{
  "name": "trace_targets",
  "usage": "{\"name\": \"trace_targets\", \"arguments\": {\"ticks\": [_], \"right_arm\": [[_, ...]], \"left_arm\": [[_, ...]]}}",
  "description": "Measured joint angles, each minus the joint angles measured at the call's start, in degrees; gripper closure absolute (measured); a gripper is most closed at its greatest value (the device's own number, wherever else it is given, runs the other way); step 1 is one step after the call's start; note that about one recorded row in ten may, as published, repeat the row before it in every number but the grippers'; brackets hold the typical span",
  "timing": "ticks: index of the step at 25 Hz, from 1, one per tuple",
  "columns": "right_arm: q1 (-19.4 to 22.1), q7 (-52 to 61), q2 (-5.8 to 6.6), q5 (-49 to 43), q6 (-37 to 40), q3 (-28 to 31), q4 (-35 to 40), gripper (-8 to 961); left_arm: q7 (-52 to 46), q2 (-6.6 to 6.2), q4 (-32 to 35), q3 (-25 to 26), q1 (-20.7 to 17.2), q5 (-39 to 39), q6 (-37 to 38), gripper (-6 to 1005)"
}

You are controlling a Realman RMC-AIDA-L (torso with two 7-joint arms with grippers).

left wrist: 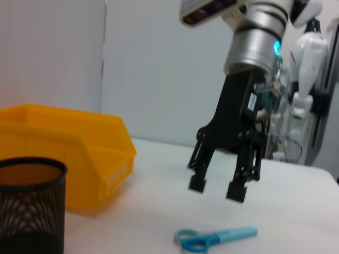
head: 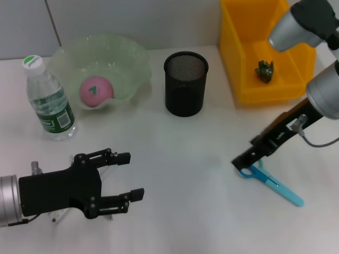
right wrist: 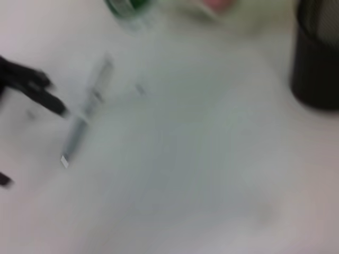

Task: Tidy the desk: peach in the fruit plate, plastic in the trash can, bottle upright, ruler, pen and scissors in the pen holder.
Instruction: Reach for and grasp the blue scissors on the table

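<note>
Scissors (head: 270,180) flat on worktop (head: 185,159), handles directly beneath right tool (left wrist: 217,188); tool spread, pointing down, hovering above, arm angled in.

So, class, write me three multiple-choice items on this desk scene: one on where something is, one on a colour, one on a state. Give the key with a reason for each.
1. Where is the peach?
A. in the fruit plate
B. in the trash can
C. on the bare desk

2. What colour are the handles of the scissors?
A. red
B. blue
C. black

3. How does the bottle stand?
A. on its side
B. upside down
C. upright

Key:
1 A, the pink fruit rests inside the pale green wavy bowl.
2 B, the left wrist view shows blue loops on the desk under the open right pincer.
3 C, its cap points up beside the fruit plate.

The left pincer is open low over the near desk. The pen holder stands between plate and can.
</note>
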State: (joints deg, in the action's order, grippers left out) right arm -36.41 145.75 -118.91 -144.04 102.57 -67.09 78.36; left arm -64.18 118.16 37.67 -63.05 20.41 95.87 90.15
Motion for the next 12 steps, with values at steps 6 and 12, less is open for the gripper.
{"name": "trace_targets", "arguments": {"ticks": [6, 12], "right_arm": [[-3.3, 5.3, -0.17, -10.1, 3.0, -1.9, -2.2, 156], [-5.7, 8.0, -0.31, -16.6, -0.2, -6.8, -8.6, 159]], "left_arm": [[1.2, -0.01, 0.7, 0.4, 0.1, 1.5, -0.9, 193], [2.5, 0.1, 0.5, 0.4, 0.7, 1.2, -1.1, 193]]}}
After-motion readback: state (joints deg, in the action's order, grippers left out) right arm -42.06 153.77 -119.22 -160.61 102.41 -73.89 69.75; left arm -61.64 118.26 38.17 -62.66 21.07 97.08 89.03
